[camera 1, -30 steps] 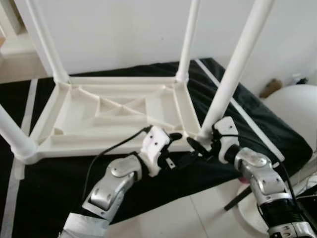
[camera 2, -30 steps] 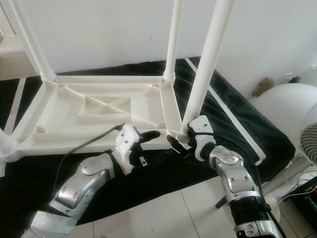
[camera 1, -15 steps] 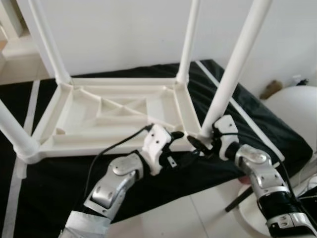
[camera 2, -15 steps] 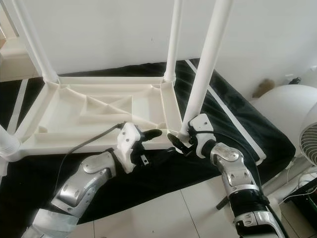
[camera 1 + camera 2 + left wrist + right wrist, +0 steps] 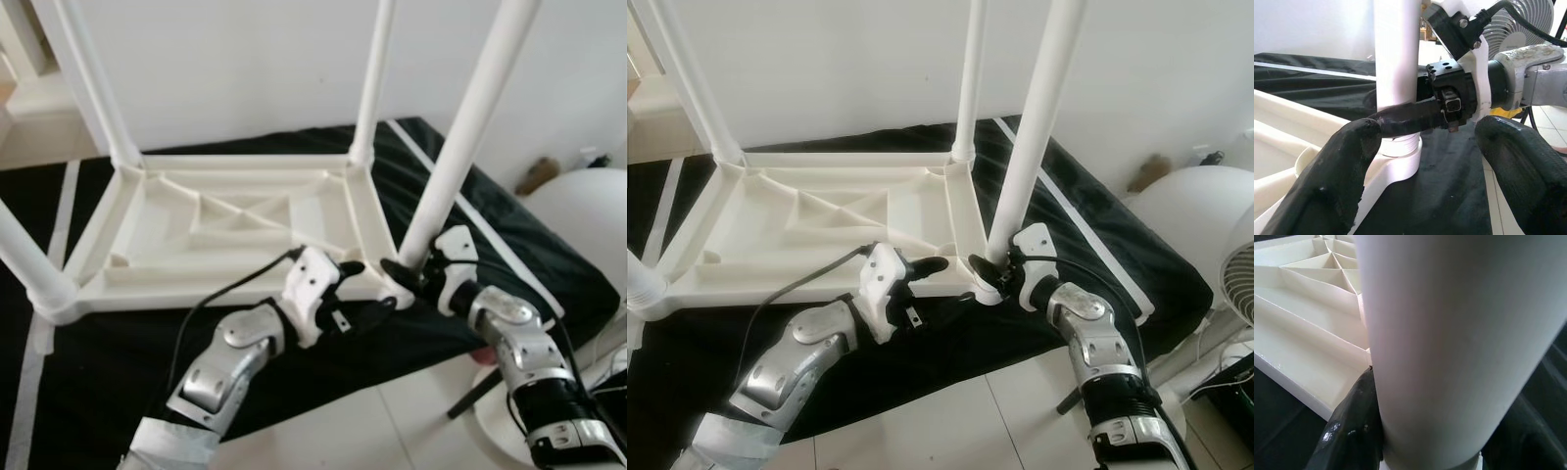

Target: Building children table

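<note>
A white plastic children's table [image 5: 235, 220] lies upside down on a black cloth, its legs pointing up. My right gripper [image 5: 404, 274] is shut on the near right leg [image 5: 460, 147], just above the corner socket. The right wrist view has that leg [image 5: 1449, 333] pressed against a black finger [image 5: 1352, 431]. My left gripper [image 5: 364, 287] is open at the table's front edge, just left of that corner and touching nothing. Along its wide-apart fingers [image 5: 1337, 181] I see the leg [image 5: 1398, 49] with a right finger wrapped round it.
The black cloth [image 5: 509, 245] covers a raised work table under the children's table, with pale tiles in front of it. A round white object [image 5: 588, 211] and a fan [image 5: 1239, 269] stand at the right. A white wall runs behind the table. A small brown thing [image 5: 539, 174] lies by the wall.
My right gripper has shifted slightly at the base of the near right leg and shut round it. The left gripper has hardly moved.
</note>
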Robot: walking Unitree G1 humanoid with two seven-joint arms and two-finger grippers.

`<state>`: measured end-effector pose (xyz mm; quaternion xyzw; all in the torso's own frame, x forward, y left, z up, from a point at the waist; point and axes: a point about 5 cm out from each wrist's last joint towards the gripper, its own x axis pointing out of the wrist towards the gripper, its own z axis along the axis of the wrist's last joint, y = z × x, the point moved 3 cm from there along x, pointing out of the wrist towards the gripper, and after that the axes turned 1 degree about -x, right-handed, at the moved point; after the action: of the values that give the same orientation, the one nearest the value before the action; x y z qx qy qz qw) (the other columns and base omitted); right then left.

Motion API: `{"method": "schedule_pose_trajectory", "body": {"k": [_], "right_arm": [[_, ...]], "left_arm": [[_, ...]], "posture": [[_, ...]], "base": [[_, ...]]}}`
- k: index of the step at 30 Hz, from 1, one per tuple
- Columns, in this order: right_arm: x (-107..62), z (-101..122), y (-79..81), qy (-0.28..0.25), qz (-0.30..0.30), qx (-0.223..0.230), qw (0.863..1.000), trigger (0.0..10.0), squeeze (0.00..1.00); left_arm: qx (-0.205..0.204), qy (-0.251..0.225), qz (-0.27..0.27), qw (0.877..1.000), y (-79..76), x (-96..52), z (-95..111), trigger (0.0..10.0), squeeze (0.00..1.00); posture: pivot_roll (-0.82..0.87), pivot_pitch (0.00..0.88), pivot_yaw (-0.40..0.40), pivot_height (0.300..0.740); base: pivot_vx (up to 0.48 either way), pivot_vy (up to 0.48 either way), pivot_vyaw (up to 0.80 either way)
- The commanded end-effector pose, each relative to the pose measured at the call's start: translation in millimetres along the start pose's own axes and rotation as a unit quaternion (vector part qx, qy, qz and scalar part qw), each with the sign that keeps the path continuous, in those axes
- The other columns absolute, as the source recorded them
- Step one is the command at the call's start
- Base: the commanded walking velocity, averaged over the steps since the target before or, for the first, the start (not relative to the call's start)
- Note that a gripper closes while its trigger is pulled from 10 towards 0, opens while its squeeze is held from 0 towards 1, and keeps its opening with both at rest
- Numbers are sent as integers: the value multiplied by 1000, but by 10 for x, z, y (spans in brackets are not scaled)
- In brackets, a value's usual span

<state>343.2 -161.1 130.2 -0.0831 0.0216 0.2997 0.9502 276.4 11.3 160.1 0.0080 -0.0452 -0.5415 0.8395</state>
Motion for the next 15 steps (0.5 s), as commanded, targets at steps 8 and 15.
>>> {"method": "schedule_pose_trajectory", "body": {"k": [8, 15], "right_arm": [[-30, -259, 104, 48, -66, 68, 994, 10000, 0], [-29, -286, 141, 49, -92, 91, 990, 10000, 0]], "left_arm": [[-2, 5, -31, 1000, -74, -17, -36, 10000, 0], [-2, 6, -33, 999, -81, -21, -39, 10000, 0]], "posture": [[-70, 0, -14, 740], [-72, 2, -12, 740]], "base": [[0, 0, 0], [0, 0, 0]]}}
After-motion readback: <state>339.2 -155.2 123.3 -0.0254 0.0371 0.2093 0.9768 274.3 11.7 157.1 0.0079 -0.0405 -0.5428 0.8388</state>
